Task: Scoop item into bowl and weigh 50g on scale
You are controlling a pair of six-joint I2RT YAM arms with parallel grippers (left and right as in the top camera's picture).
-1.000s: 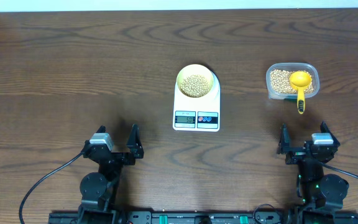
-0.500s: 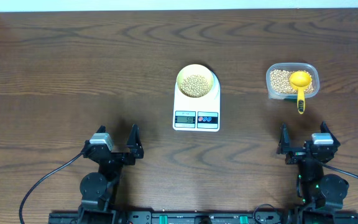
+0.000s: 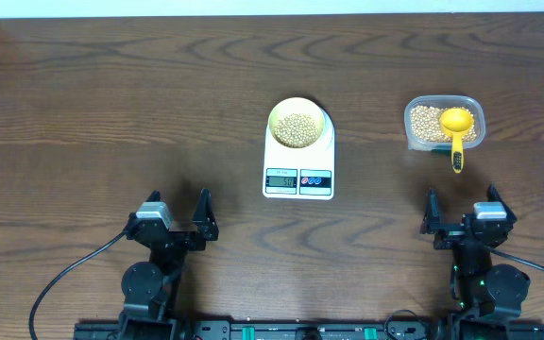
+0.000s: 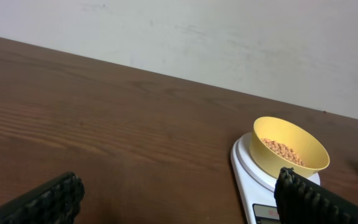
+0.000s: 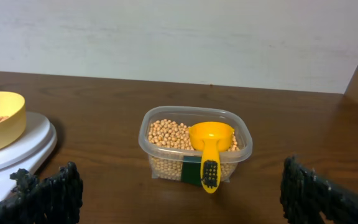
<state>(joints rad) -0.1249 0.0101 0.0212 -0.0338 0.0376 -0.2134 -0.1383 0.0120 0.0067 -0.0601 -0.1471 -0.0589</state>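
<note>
Left gripper (image 3: 178, 208): released, jaws spread wide, nothing between them, well above the wooden table (image 3: 111, 94). Ahead of it and off to its right is the white scale (image 3: 281, 162). The yellow-green bowl (image 3: 274, 121) sits on the far end of the scale's platform, with a shallow layer of soybeans (image 3: 298, 130) in its bottom. The LCD shows digits, too small to read.

Right gripper (image 3: 461, 206): also wide open and empty. Straight ahead of it is a clear plastic tub (image 3: 442, 98) full of soybeans. The yellow scoop (image 3: 455, 123) rests cup-up on that heap, its handle hanging over the near rim toward the gripper. The scale is ahead-left of this gripper, apart from the tub. Neither gripper touches anything.
</note>
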